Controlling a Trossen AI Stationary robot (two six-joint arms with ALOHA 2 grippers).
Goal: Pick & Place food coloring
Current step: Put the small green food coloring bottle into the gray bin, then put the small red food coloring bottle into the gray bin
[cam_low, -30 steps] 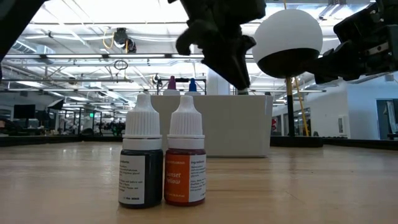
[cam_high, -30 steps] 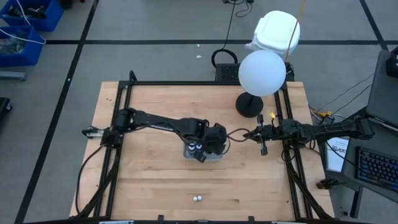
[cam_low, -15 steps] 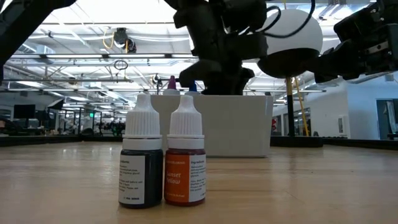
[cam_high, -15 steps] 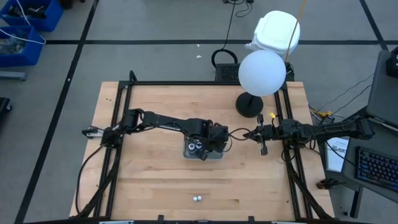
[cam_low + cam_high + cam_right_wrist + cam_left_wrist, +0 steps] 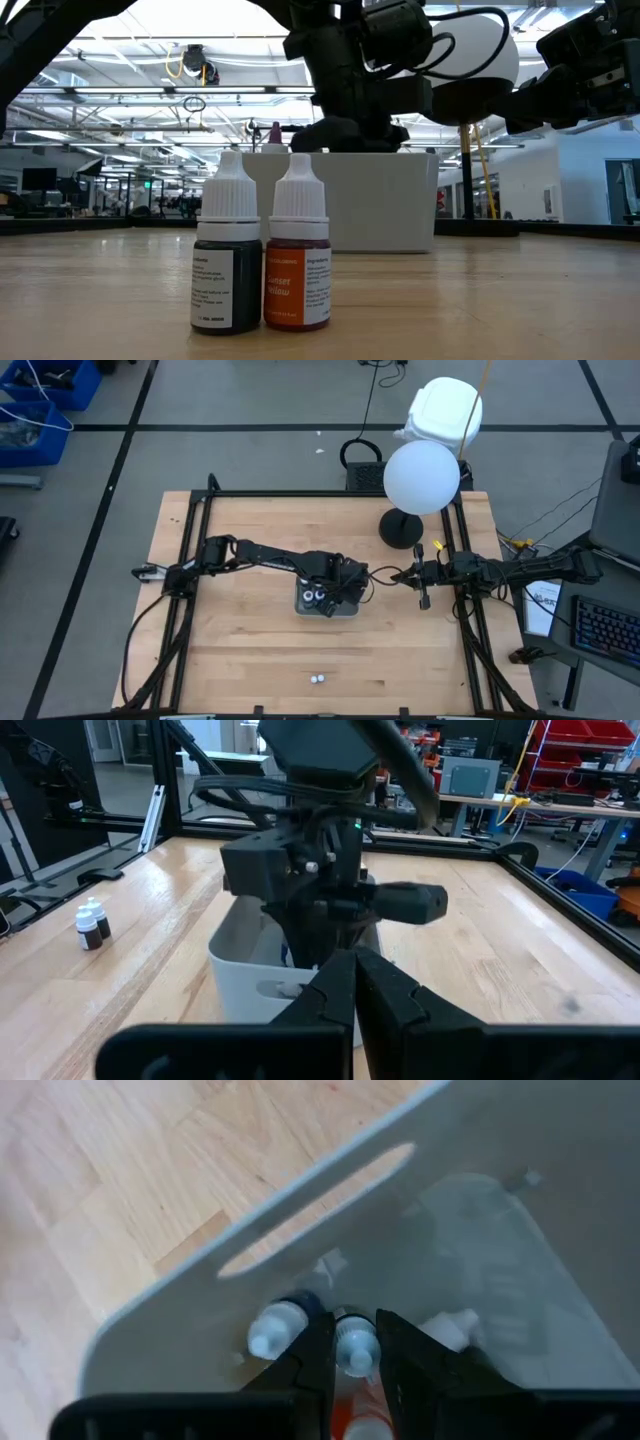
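Left gripper (image 5: 353, 1342) is down inside the tray (image 5: 480, 1210), fingers narrowly parted and clamped on an upright bottle (image 5: 354, 1353) standing just right of a second bottle (image 5: 272, 1330); release is straight below.

The tray (image 5: 345, 610) mouth is filled by the left gripper (image 5: 354, 1342), lowered between its walls; two bottles (image 5: 272, 1330) already inside crowd the fingers (image 5: 312, 1350); bare table (image 5: 250, 650) is left open in front, broken only by a bottle pair (image 5: 317, 679); the lamp base (image 5: 401, 528) blocks the far right corner; the right gripper (image 5: 423, 598) hangs just right of the tray.
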